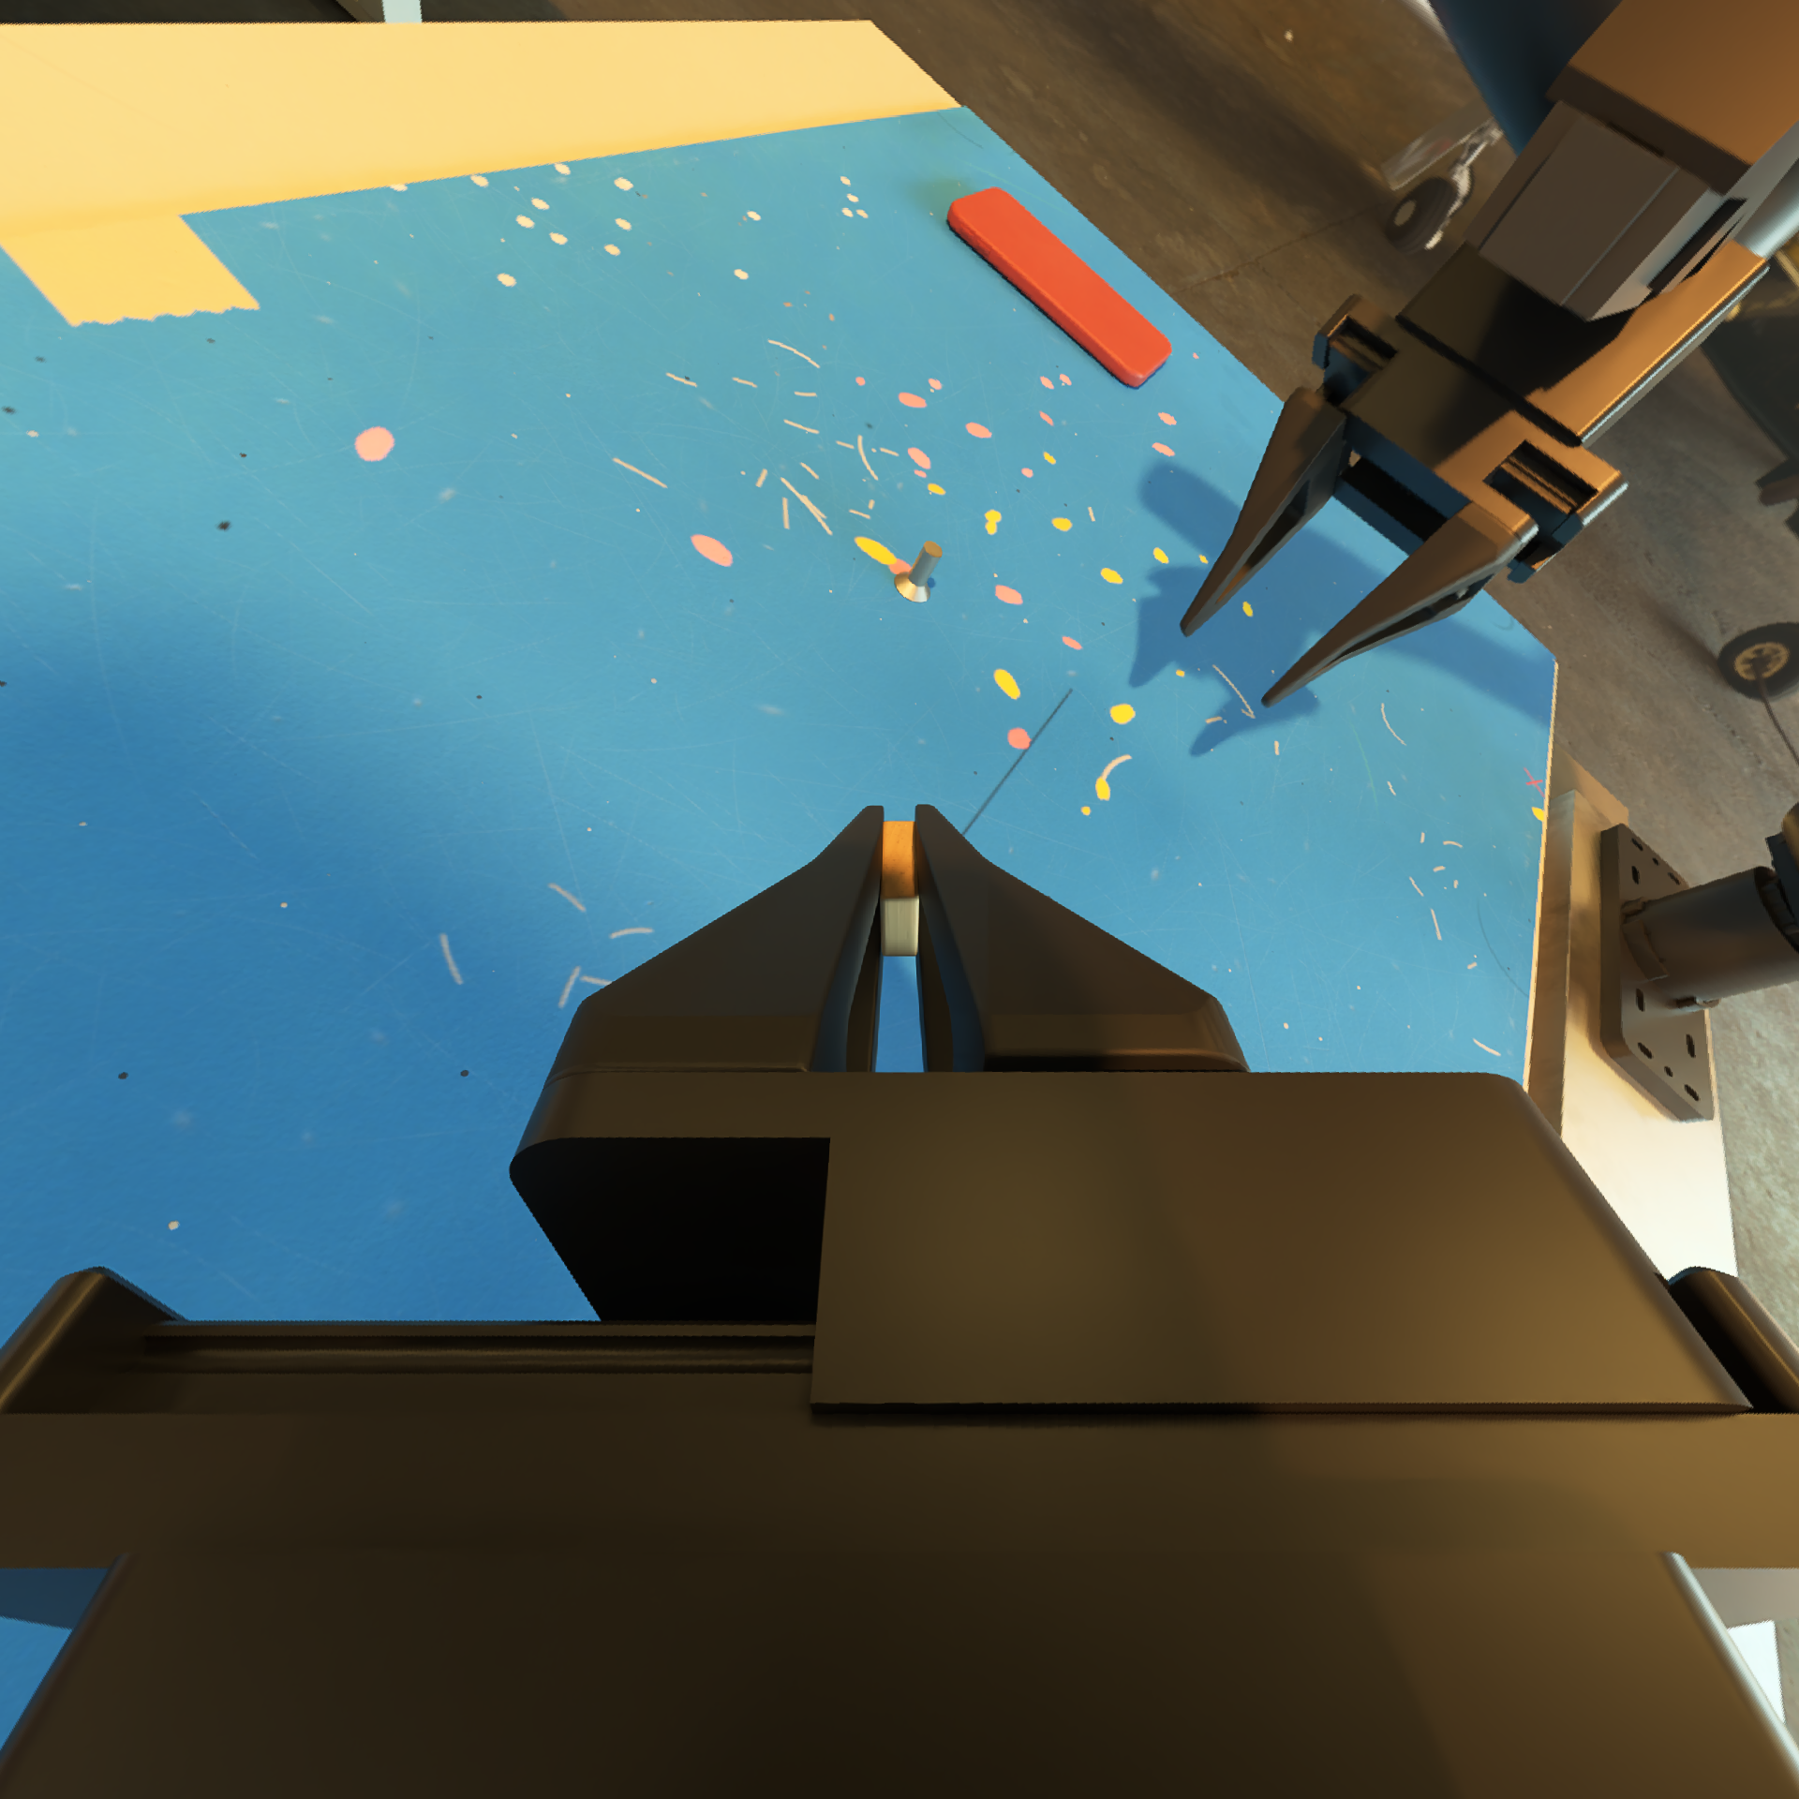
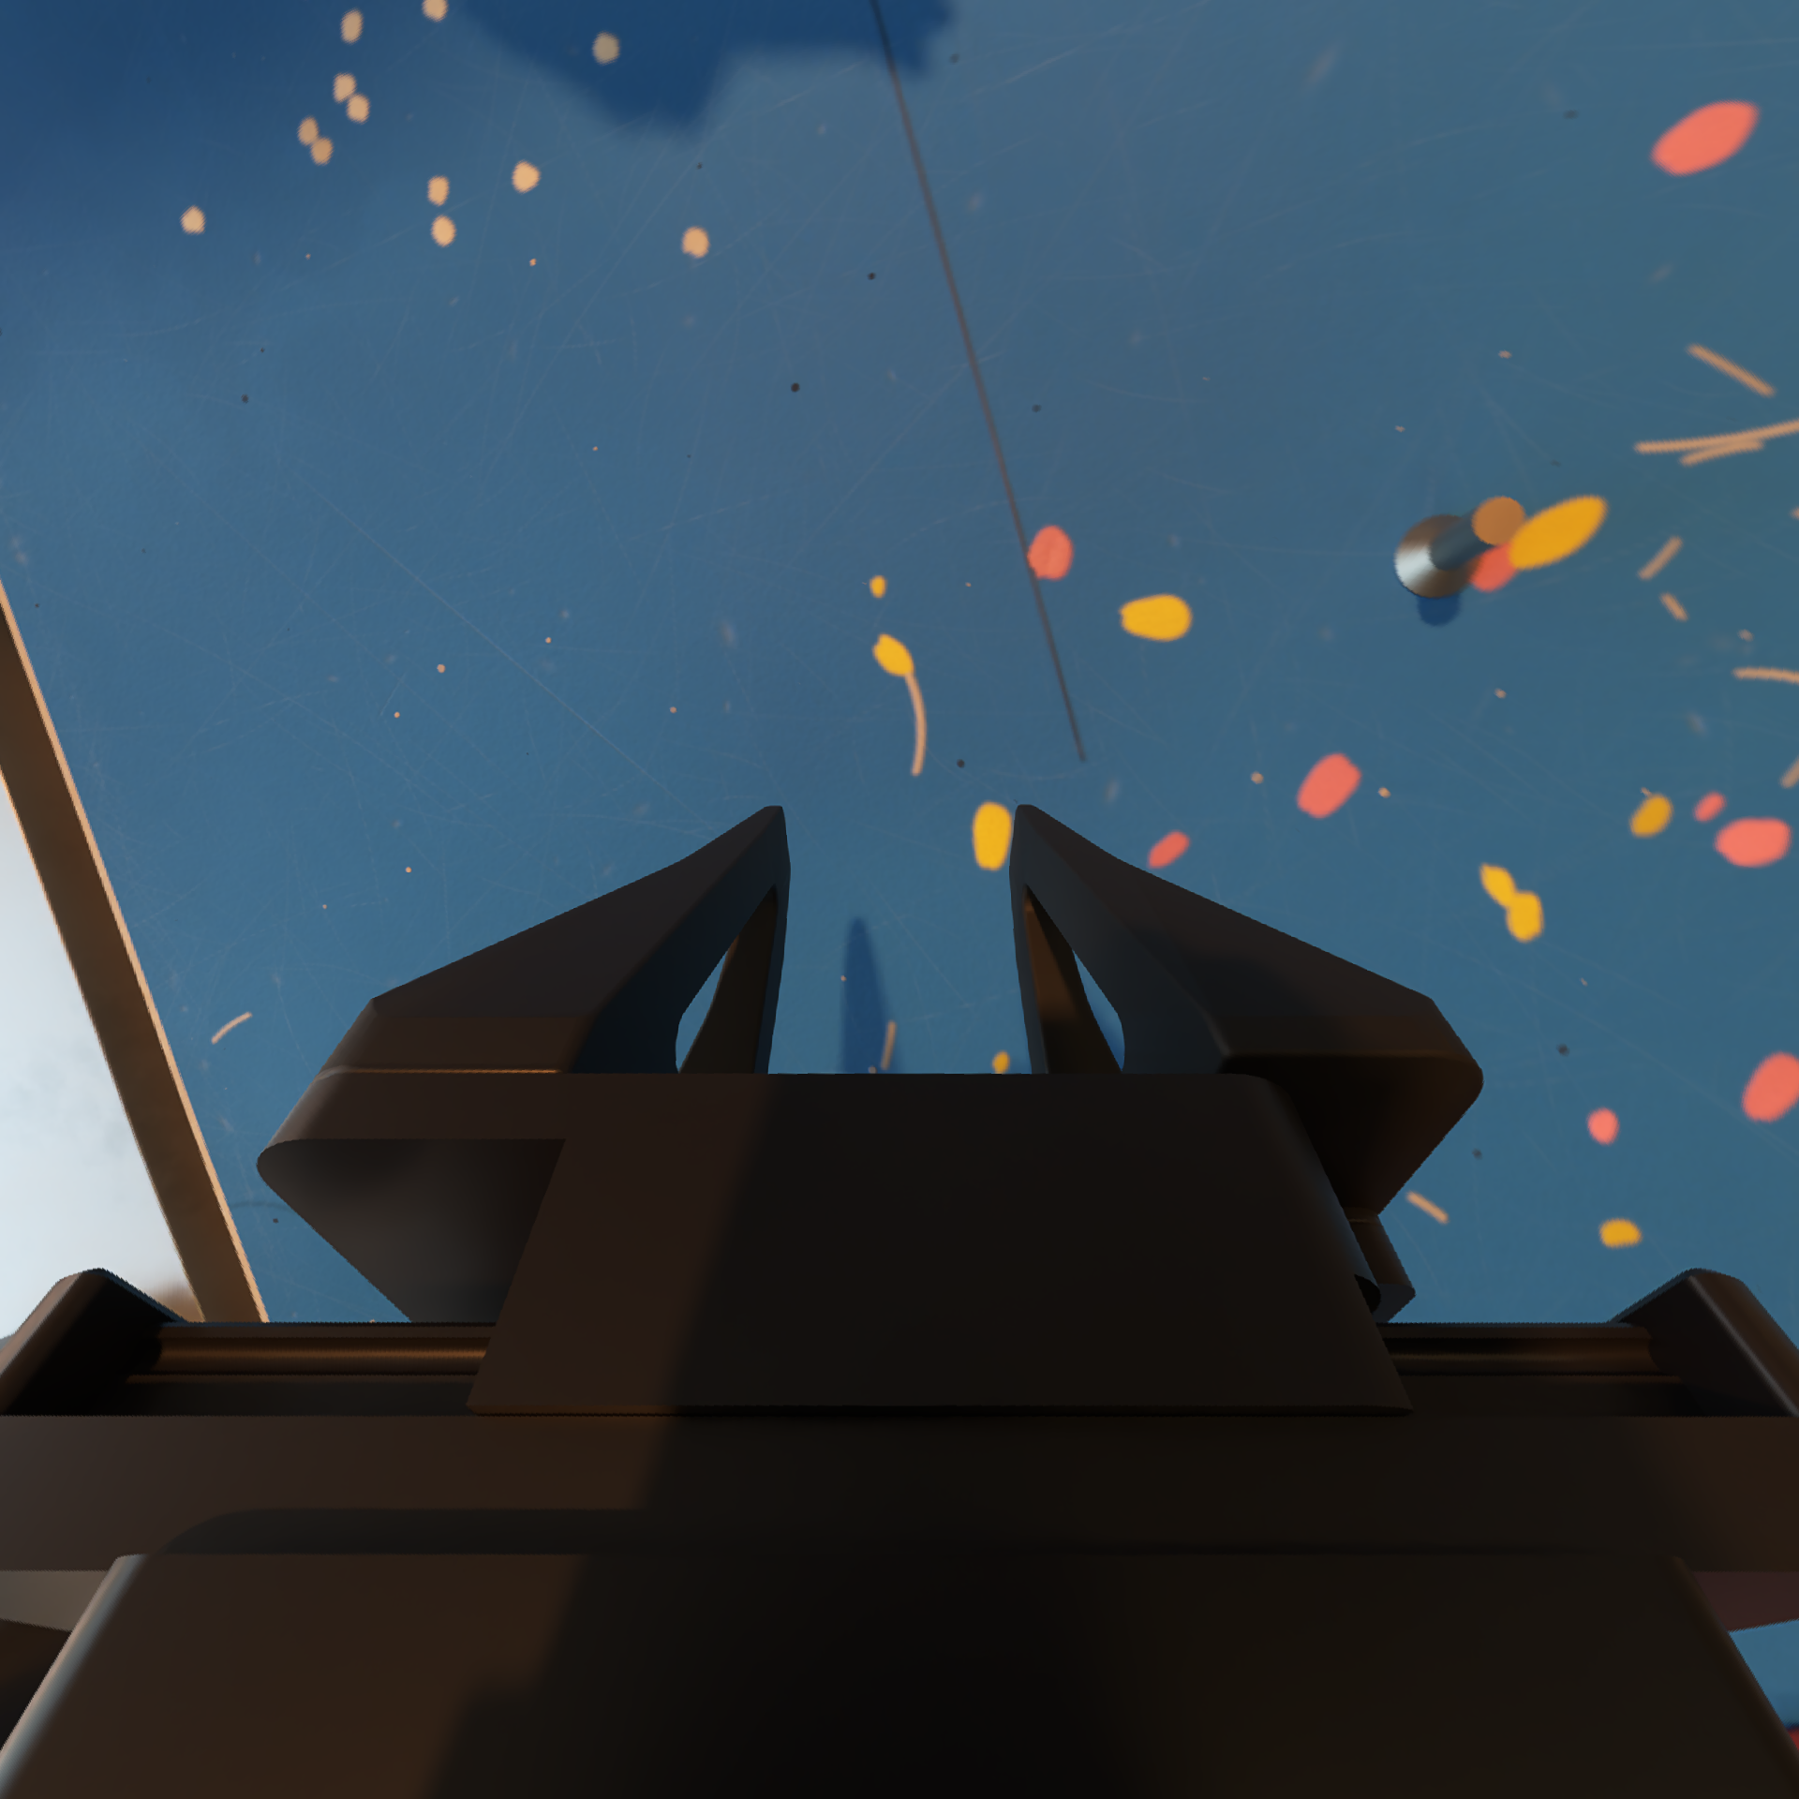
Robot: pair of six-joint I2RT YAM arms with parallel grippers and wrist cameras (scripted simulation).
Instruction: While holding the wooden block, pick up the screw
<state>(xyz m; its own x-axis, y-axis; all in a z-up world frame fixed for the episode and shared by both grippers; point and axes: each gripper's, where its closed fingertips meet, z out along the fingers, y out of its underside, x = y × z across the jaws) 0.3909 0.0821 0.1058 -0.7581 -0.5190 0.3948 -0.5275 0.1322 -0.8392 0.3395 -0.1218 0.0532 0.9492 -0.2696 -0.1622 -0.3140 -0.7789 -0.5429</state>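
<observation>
Screw (image 1: 919,572): one, untouched; left gripper (image 1: 899,810) clenches one wooden block (image 1: 899,857); right gripper (image 2: 898,810) released.

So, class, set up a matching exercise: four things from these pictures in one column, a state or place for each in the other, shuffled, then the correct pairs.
Things:
1. left pincer
2. right pincer
3. screw
4. red bar

States:
A. lies flat near the table's far edge
B. open and empty
C. shut on the block
D. stands on its head on the table

Pairs: 1-C, 2-B, 3-D, 4-A
</observation>
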